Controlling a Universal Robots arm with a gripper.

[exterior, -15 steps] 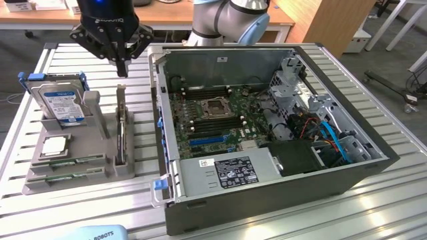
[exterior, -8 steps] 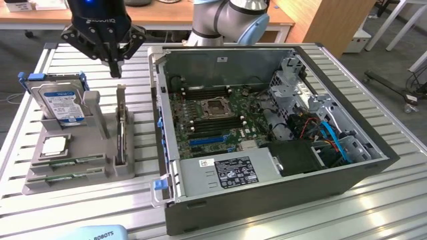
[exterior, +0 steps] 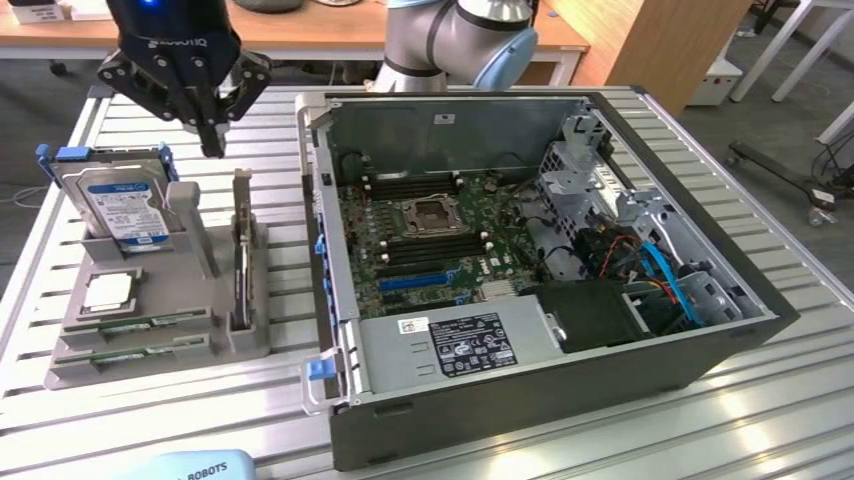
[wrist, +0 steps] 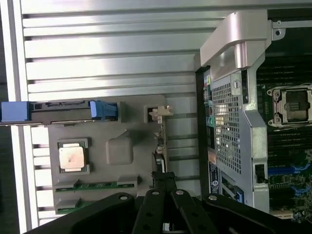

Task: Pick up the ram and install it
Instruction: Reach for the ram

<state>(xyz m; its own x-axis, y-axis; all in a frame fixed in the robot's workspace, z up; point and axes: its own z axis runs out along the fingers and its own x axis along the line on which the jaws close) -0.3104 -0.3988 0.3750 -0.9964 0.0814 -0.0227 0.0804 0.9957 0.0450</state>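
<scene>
Two green ram sticks lie flat in the slots at the near end of a grey parts holder [exterior: 80, 365]: one ram stick [exterior: 134, 325] [wrist: 95, 185] and a second [exterior: 127, 352] [wrist: 68, 204] beside it. My gripper [exterior: 211, 150] [wrist: 164, 176] hangs shut and holds nothing. It is above the holder's far end, beside the hard drive and over the upright dark card [exterior: 240, 250] [wrist: 161, 136], well apart from the ram. In the wrist view the black linkage covers the holder's near edge.
The holder also carries a silver processor chip [exterior: 110, 290] [wrist: 73, 157] and an upright hard drive [exterior: 127, 205] in a blue bracket. An open computer case [exterior: 534, 380] lies at the exterior view's right, its motherboard [exterior: 414, 235] with the empty processor socket [exterior: 430, 212] facing up.
</scene>
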